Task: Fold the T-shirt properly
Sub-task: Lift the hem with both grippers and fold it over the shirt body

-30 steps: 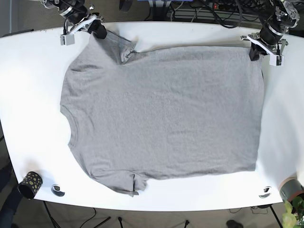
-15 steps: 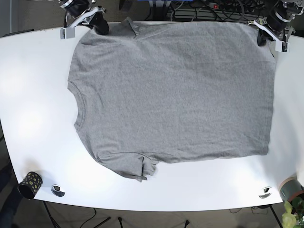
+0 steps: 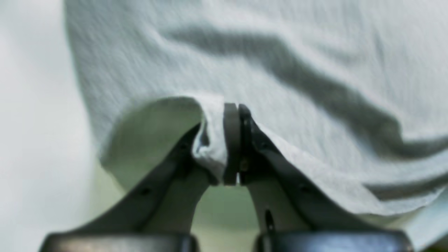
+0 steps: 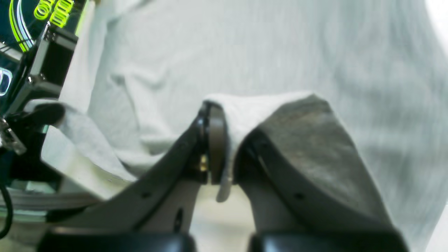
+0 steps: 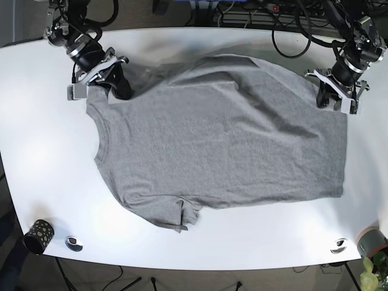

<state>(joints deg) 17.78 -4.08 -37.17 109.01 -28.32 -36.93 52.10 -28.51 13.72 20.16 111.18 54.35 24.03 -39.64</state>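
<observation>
T-shirt lengthwise across table, collar toward camera-left, both grippers clamping it.

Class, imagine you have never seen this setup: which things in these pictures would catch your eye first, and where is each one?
The large grey T-shirt dominates, spread across the middle of the white table. The right gripper pinches its shoulder at the upper left of the base view, and the left gripper clamps its far corner at the upper right. A small dark patterned cup stands at the table's lower-left edge.
</observation>
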